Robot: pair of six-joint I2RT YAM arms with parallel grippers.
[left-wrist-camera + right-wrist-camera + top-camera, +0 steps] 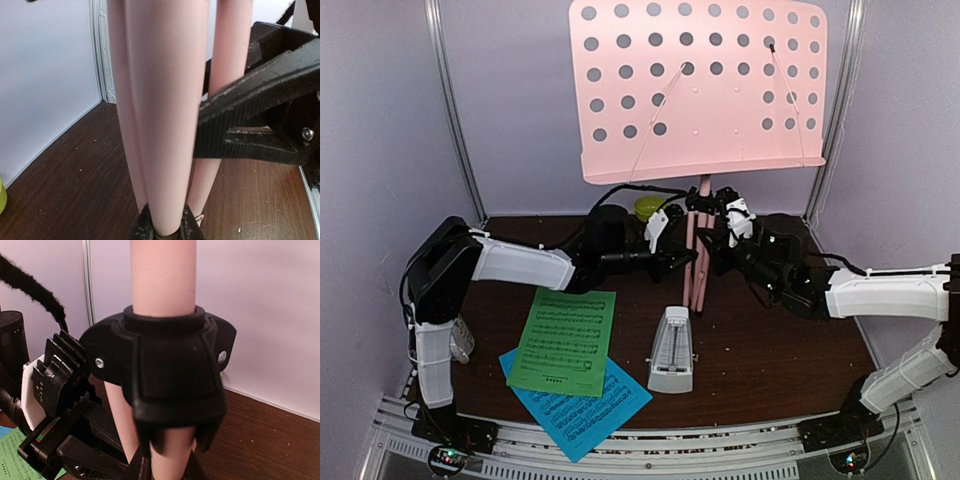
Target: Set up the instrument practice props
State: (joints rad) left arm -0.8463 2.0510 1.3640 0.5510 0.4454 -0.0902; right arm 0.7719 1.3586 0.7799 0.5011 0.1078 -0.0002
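With my left gripper (pixel 165 229) and right gripper (pixel 167 467) both clamped low on the music stand (pixel 700 90), uneven pulls could tip it onto the metronome (pixel 672 350).

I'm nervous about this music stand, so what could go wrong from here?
The pink music stand carries a wide desk high above, while the left pincer and right pincer grip only its thin tubes low down, so it may tip or twist. The metronome stands near the stand's foot; a shifted leg could knock it over.
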